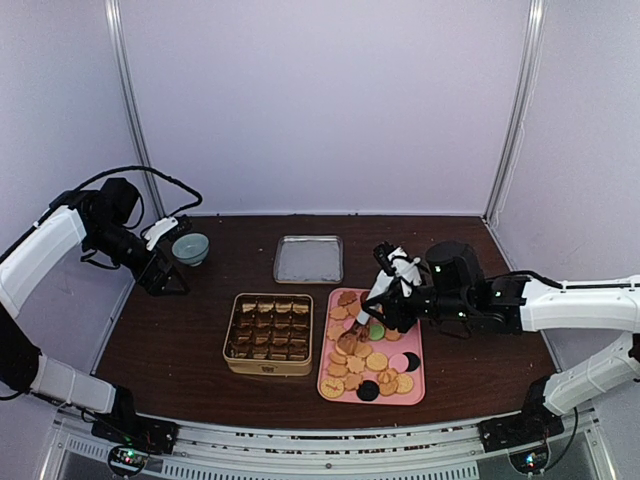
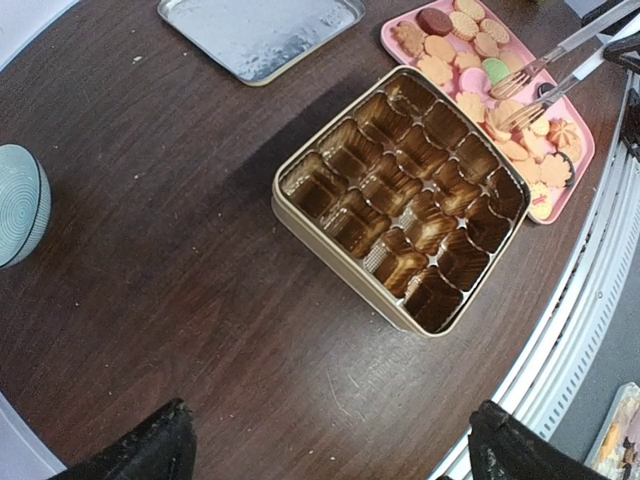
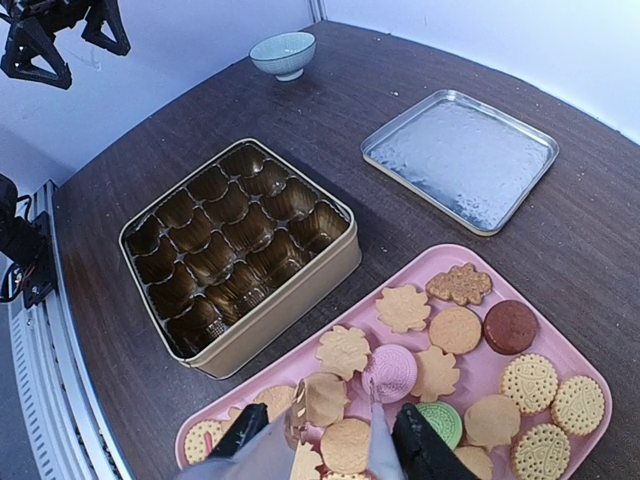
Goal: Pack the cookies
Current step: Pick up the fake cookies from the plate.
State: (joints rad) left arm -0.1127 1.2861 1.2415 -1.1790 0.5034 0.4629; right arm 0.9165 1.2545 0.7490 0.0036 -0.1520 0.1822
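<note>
Step in hand: first pick. Every cup in the gold tin (image 3: pixel 290 292) looks empty, so nothing is packed yet. The cookies (image 3: pixel 455 330) all sit on the pink tray (image 3: pixel 430 262), which lies just beside the tin on its right side.

Right gripper (image 3: pixel 330 437): jaws part-closed, clamped on the two arms of the metal tongs (image 2: pixel 575 45). It holds only the tongs and doesn't touch a cookie itself. The tong tips are down over the near-left part of the tray, straddling a tan cookie (image 3: pixel 325 398). Can't tell from the wrist view whether the tips pinch it or just bracket it, and it doesn't look lifted.

Left gripper (image 2: pixel 330 440): jaws wide apart, nothing between them. It hangs over bare table at the far left, near the blue bowl (image 2: pixel 15 200) and well apart from tin and tray. Not part of this pick.

The silver lid (image 3: pixel 460 160) lies flat behind the tray, clear of the work.

Next move, my read:
- Squeeze the tongs enough to seat the tips on opposite edges of that one cookie. The neighbours touch or overlap it, so a double pick or a nudge is likely.
- Lift straight up, carry it left over the tin wall and centre it on one cup.
- Release low. The cups are small, and a drop from height could land it on a divider.

Main risk: the cookie slips or cracks under the thin tips.
</note>
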